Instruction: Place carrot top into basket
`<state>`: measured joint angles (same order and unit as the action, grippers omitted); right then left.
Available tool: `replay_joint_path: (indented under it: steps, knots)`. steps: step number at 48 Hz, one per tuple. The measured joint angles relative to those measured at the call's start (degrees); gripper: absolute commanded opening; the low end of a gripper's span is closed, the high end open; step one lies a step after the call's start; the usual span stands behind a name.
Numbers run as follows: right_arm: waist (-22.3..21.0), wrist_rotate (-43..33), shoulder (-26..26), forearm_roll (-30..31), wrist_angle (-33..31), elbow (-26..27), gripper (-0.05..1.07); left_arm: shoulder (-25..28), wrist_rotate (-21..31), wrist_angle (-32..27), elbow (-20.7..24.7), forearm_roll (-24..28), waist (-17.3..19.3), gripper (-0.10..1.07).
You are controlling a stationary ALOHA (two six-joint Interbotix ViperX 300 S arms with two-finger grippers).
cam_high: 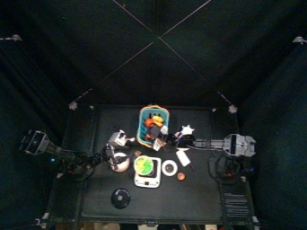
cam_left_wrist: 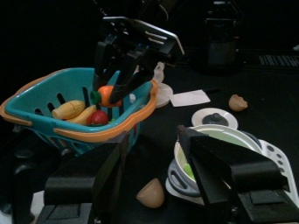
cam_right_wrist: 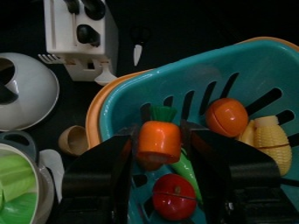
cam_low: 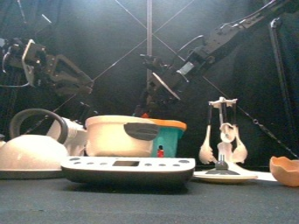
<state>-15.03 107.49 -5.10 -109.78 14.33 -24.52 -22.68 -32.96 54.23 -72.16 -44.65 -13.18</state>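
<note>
The basket (cam_right_wrist: 239,83) has a teal wall and an orange rim; it stands at the table's middle back in the top view (cam_high: 155,123) and shows in the left wrist view (cam_left_wrist: 45,90). My right gripper (cam_right_wrist: 162,162) is shut on the carrot top (cam_right_wrist: 156,137), an orange stub with a green tip, held just over the basket's inside. The left wrist view shows that gripper (cam_left_wrist: 126,74) reaching into the basket with the carrot top (cam_left_wrist: 107,93). Several toy foods lie in the basket. My left gripper (cam_left_wrist: 158,179) is open and empty, apart from the basket.
A white scale with a bowl of green food (cam_high: 145,167) lies in front of the basket. A kettle (cam_low: 33,144) and the scale are near the table's front, and a utensil stand is right of the basket. The bowl of green food is near my left gripper.
</note>
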Motion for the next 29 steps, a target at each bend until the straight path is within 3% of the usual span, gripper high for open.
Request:
replay_joint_path:
  steps: [14,29]
  knots:
    - [-0.1,0.0,0.0,-0.5,0.0,0.0,0.93,0.0,0.1,-0.2,-0.1,-0.2,0.0,0.86]
    - [-0.1,0.1,0.0,0.1,-0.1,0.0,0.93,0.0,0.1,-0.2,-0.1,-0.2,0.0,0.86]
